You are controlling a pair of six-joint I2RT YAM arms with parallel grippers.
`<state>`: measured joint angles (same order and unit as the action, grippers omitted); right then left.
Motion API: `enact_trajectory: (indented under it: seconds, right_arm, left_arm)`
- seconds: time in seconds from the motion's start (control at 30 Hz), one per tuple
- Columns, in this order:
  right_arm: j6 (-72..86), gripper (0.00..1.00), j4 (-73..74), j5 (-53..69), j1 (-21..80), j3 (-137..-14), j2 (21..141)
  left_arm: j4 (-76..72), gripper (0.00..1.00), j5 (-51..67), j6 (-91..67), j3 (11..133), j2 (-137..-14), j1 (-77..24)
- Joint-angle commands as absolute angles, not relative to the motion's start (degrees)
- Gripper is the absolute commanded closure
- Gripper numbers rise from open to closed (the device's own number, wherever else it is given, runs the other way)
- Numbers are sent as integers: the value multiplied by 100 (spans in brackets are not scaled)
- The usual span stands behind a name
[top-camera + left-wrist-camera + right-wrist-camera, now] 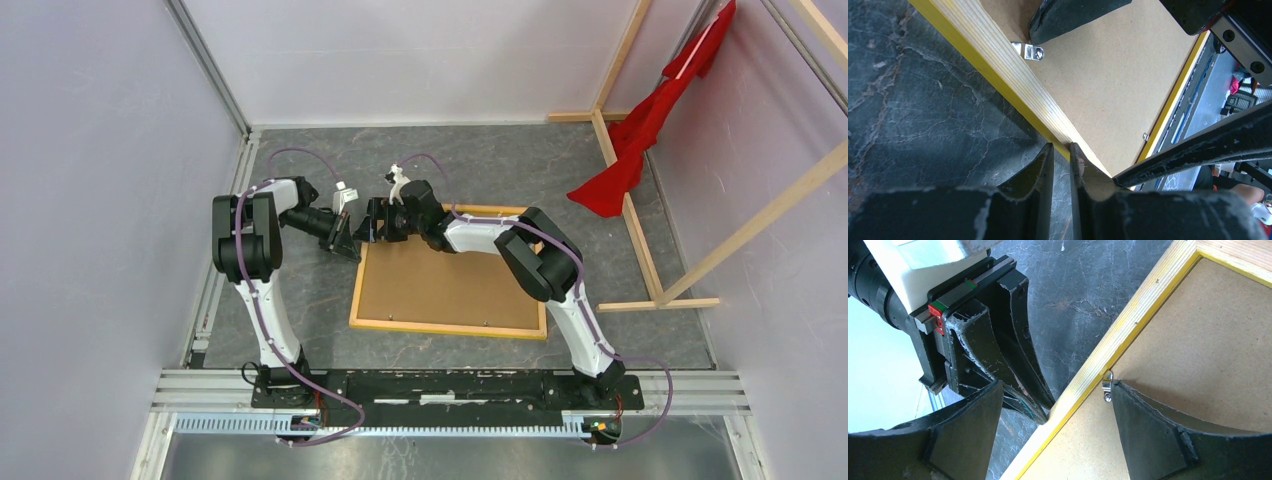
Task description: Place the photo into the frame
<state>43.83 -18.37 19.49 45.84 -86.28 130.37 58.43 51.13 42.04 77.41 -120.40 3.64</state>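
The frame (357, 292) lies back-up on the dark marbled table, its light wood rails edged in yellow. A brown backing board (450, 280) fills it. The photo is hidden. My left gripper (350, 245) is shut, and its tips (1062, 146) rest against the outer edge of the frame's left rail (998, 60) with nothing between them. My right gripper (372, 232) is open and straddles that same rail (1128, 325). One of its fingers is on the table side, and the other stands on the backing board (1198, 340), beside a small metal clip (1107, 387).
Bare wooden beams (640, 240) with a red cloth (640, 130) stand at the back right. Pale enclosure walls close in the left, back and right. An aluminium rail (450, 385) carrying the arm bases runs along the near edge. A second clip (1145, 136) sits on the near rail.
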Motion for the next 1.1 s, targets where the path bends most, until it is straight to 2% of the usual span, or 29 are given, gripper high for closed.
enact_trajectory:
  seconds: [0.0, 0.7, 0.93, 1.07]
  right_arm:
    - [4509, 14, -1891, 2037, 4649, -8823, 13314]
    - [4336, 16, -1904, 2408, 4521, -8919, 13216]
    - [2752, 14, -1013, 2077, 4224, -8368, 11602]
    - [1386, 13, -518, 1848, 4420, -6862, 10012]
  left_arm:
    - [5562, 76, 4765, 4368, 7682, -12164, 343]
    - [5597, 75, 4749, 4386, 7714, -12126, 348]
    - [5960, 62, 4755, 4655, 7928, -11958, 404]
    - [6156, 56, 4770, 4818, 8068, -11828, 452]
